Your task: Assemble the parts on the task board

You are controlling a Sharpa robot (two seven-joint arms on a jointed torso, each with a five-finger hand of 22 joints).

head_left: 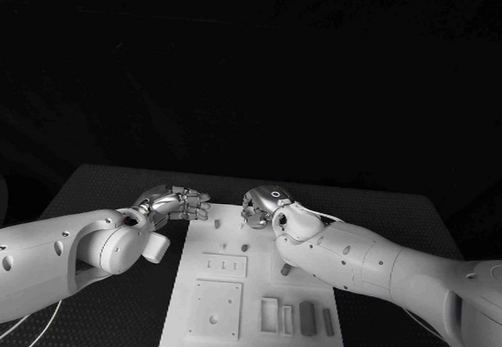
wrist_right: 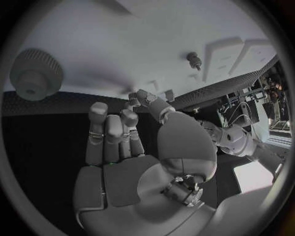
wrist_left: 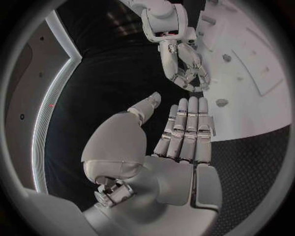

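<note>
Head view — white task board on black table, dark surroundings.

The black table has a textured surface. Beyond its far edge the room is dark. A curved strip of white light appears in the left wrist view.

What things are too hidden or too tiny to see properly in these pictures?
- Right hand fingertips: in the head view the hand's own back covers them, so whether they pinch anything cannot be told.
- Task board middle right: the right arm lies over it.
- Small parts near the board's far edge: too small to tell their shapes.
- Left hand palm: turned away in the head view.
- Gear-like part: sits at the right wrist view's bent rim.
</note>
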